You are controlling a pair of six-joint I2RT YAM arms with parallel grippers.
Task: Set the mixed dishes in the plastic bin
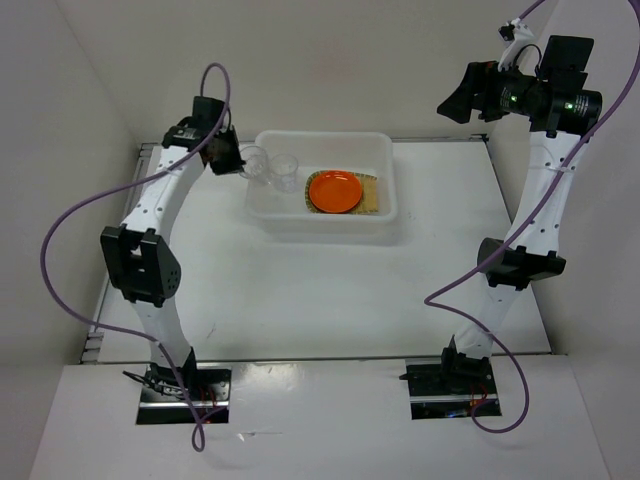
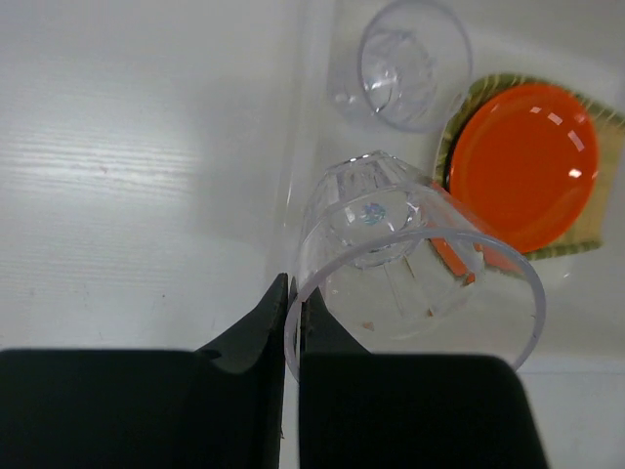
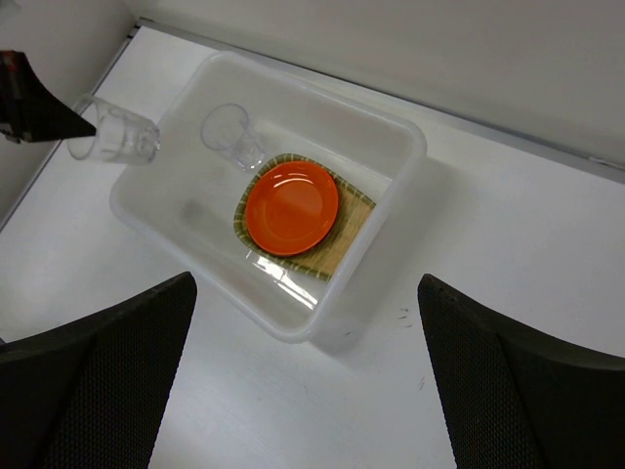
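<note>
The plastic bin [image 1: 392, 180] stands at the back middle of the table. In it the orange plate [image 1: 335, 190] lies on the bamboo tray [image 1: 373, 193], and a clear cup [image 1: 286, 170] stands at their left. My left gripper [image 1: 228, 156] is shut on the rim of a second clear cup [image 1: 254, 162], held tilted over the bin's left wall. The left wrist view shows its fingers [image 2: 264, 327] pinching the rim of the held cup [image 2: 391, 254], with the other cup [image 2: 415, 63] and the orange plate [image 2: 522, 161] beyond. My right gripper [image 1: 455, 100] is open, empty and raised at the back right. The black plate is out of view.
The right wrist view looks down on the bin [image 3: 410, 147], the orange plate [image 3: 291, 207], the bamboo tray [image 3: 347, 242], the standing cup [image 3: 229, 132] and the held cup [image 3: 117, 137]. White walls close the back and left. Purple cables loop beside both arms.
</note>
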